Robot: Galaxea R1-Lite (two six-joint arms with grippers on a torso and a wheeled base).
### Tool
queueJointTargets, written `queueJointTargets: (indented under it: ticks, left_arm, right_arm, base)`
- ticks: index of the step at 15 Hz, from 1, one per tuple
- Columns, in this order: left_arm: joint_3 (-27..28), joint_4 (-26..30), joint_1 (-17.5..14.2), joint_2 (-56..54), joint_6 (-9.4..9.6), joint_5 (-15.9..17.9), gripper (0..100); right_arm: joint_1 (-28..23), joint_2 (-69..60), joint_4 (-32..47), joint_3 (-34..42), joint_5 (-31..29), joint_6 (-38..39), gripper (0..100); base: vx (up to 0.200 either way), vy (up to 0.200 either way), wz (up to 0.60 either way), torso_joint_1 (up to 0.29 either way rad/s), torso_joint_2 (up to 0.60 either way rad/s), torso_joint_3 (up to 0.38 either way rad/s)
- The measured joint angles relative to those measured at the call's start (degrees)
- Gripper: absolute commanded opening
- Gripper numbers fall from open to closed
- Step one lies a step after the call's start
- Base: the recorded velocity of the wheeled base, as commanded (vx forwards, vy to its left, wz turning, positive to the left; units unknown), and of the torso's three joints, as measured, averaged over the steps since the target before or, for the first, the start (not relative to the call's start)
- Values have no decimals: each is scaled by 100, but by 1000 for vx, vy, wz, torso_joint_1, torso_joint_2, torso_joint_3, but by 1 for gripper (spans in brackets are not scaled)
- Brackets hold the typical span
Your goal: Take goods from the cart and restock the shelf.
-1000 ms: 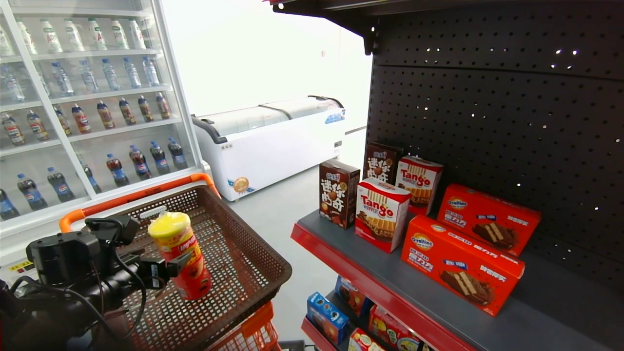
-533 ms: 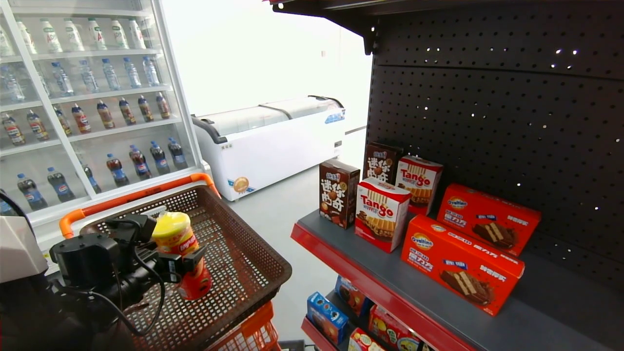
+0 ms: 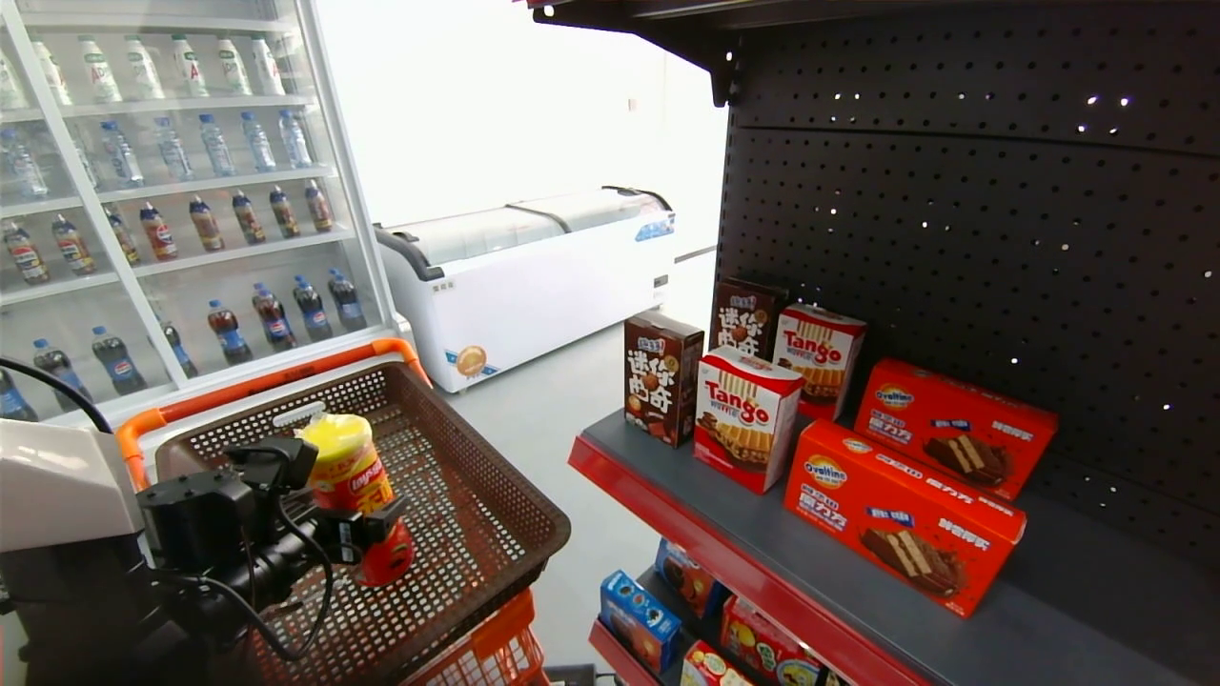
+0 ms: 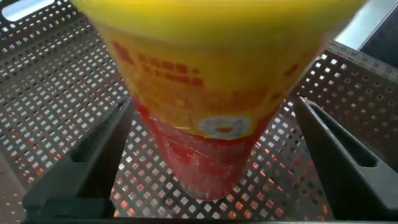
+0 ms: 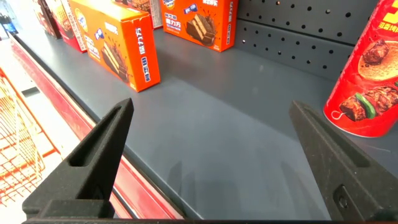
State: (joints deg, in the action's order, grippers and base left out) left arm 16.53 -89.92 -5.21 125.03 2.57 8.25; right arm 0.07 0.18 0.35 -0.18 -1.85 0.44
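One chip can (image 3: 355,495) with a yellow lid stands upright in the brown cart basket (image 3: 496,514), lower left of my head view. My left gripper (image 4: 211,106) straddles it, jaws released. My right gripper (image 5: 211,102) hovers over the grey shelf (image 5: 205,143), jaws released too.

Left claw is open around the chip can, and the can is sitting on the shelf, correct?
Not quite. The chip can is in the cart's brown basket, not on the shelf, as the head view shows. The rest holds: the left claw is open, with a finger on each side of the can.
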Motion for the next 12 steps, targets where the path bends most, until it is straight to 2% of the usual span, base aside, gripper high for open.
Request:
queueJointTargets:
  ticks: [6,7,12]
  left_arm:
    - [105,-2,-116,215,7,0,100]
    - [100,-5,-116,238,7,0,0]
    - [273,-2,-55,304,16,6,0]
  right_arm:
    - [-2,0,-2,0,0,0,100]
    - [2,0,-2,0,2,0,100]
    - [-2,0,-2,0,2,0,100]
  base:
    - [0,0,0,0,0,0]
    - [0,0,0,0,0,0]
    - [0,0,0,0,0,0]
